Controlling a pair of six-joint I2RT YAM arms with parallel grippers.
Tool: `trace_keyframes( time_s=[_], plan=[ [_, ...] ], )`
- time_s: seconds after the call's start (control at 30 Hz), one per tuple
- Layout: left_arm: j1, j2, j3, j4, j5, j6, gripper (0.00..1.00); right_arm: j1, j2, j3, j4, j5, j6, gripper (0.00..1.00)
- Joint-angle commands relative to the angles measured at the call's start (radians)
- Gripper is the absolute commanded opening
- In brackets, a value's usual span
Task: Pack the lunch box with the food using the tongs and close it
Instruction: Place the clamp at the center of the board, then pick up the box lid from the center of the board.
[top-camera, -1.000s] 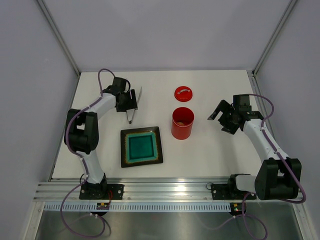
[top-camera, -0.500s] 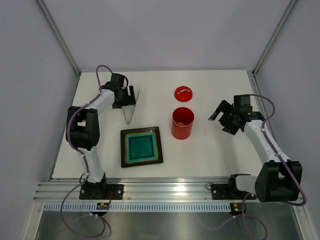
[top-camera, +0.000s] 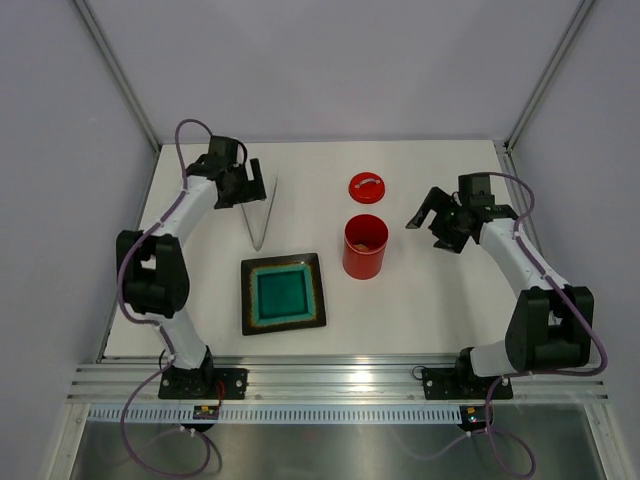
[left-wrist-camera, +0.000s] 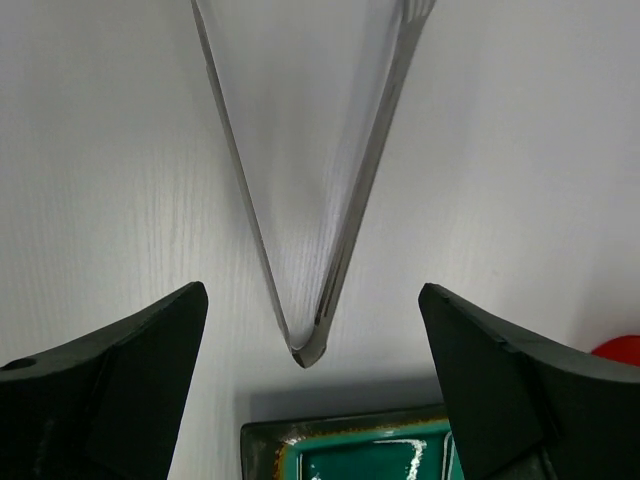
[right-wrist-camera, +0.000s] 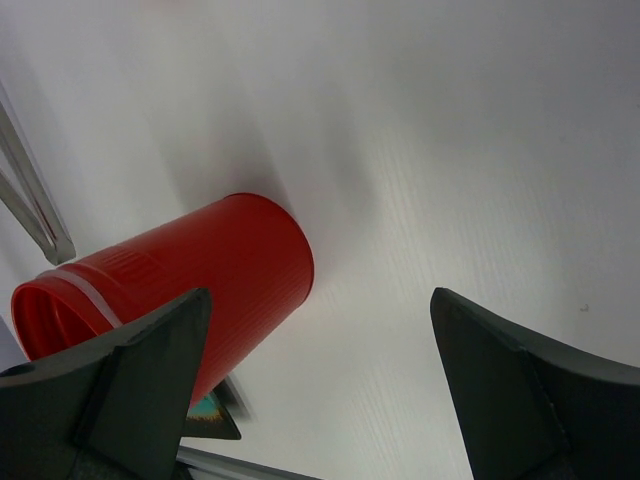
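Both tongs (left-wrist-camera: 303, 348) tips off-frame

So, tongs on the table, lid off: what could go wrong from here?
The right end effector hovers open beside the open lunch box; reaching past it for the lid behind could tip it. The lid's small metal handle is a thin target, so a grasp may slip. The left end effector hangs open over the tongs and might nudge them.
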Motion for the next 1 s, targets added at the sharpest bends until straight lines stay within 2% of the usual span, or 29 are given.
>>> trace_keyframes(
  time_s=[0.0,0.17,0.4,0.43,0.53,0.67,0.83,0.97],
  plan=[
    [-0.012,-0.192,0.005,-0.002,-0.04,-0.001,0.91,0.055,0.096,0.112,0.04,-0.017,-0.054,0.99],
    [-0.012,-0.284,-0.027,-0.041,-0.045,0.005,0.91,0.065,0.257,0.249,0.035,0.063,-0.041,0.97],
    [-0.014,-0.366,-0.097,-0.05,0.043,-0.003,0.91,0.133,0.45,0.49,-0.034,0.18,-0.075,0.94],
    [-0.012,-0.37,-0.096,-0.052,0.049,-0.006,0.91,0.14,0.478,0.524,-0.048,0.198,-0.087,0.85],
    [-0.014,-0.382,-0.102,-0.043,0.044,-0.017,0.91,0.156,0.562,0.633,-0.074,0.226,-0.129,0.74],
    [-0.012,-0.373,-0.114,-0.039,0.026,-0.03,0.91,0.172,0.694,0.806,-0.121,0.224,-0.175,0.67],
    [-0.012,-0.358,-0.105,-0.039,0.029,-0.04,0.91,0.201,0.831,0.995,-0.173,0.284,-0.219,0.66],
    [-0.011,-0.344,-0.073,-0.062,0.018,-0.027,0.91,0.207,0.912,1.073,-0.161,0.278,-0.21,0.68]
  ],
)
